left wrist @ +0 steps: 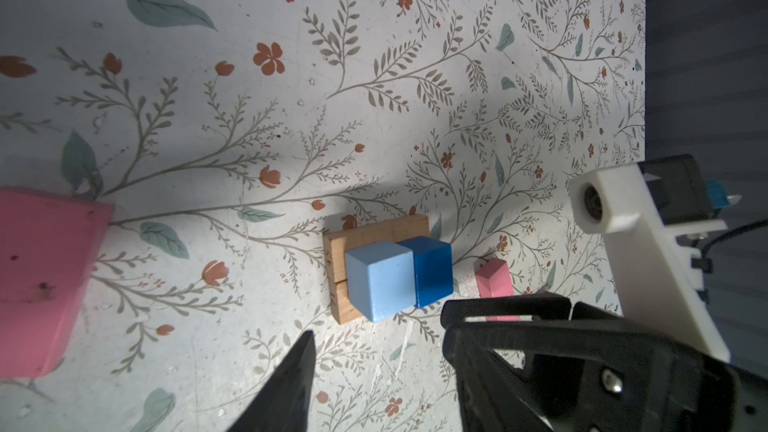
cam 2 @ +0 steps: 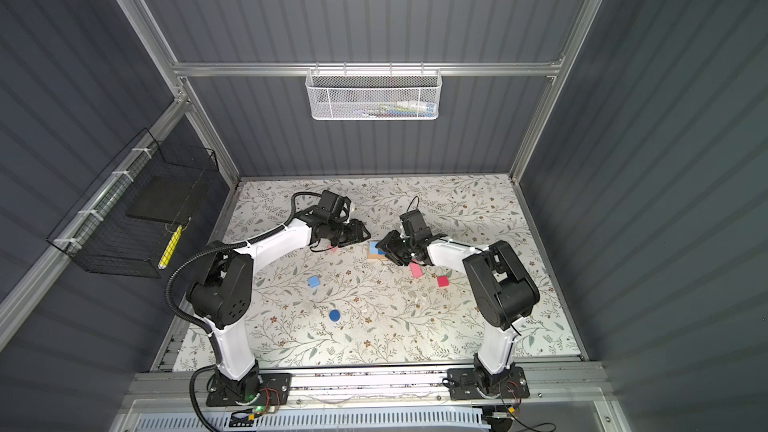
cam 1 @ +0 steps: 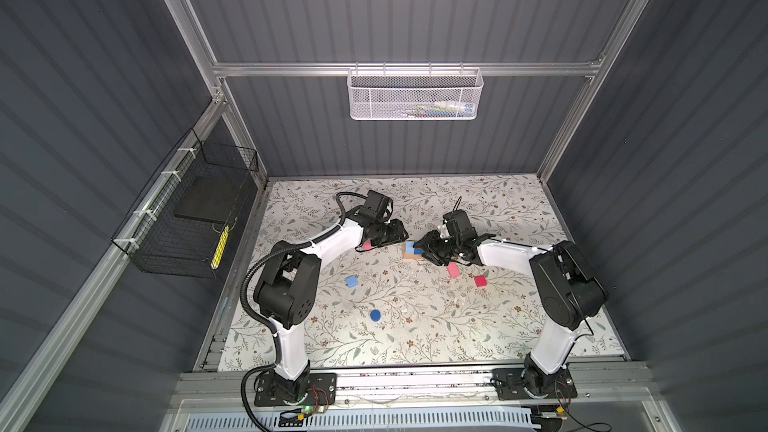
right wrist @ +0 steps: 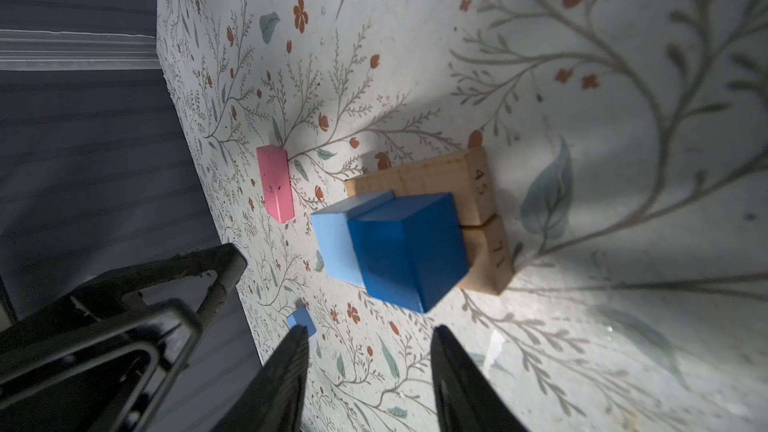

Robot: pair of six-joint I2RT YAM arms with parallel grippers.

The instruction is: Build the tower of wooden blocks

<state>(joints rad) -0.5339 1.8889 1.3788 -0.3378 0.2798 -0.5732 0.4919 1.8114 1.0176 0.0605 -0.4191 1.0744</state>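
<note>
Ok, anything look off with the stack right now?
The light blue cube seems to overhang the edge of the tan base in the right wrist view; the dark blue cube sits tight beside it. Nothing else stands out.

2 tan oblongs (left wrist: 374, 232) laid flat side by side as base; light blue cube (left wrist: 380, 284) and dark blue cube (left wrist: 432, 270) set touching on top. Left pink oblong (right wrist: 276, 184), right pink oblong (cam 1: 453, 270), red cube (cam 1: 480, 281), loose blue cube (cam 1: 352, 281), dark blue disc (cam 1: 375, 315) left lying around, apart.

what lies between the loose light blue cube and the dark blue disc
Only bare floral tabletop; both top views show the loose light blue cube and dark blue disc lying apart with nothing between.
</note>
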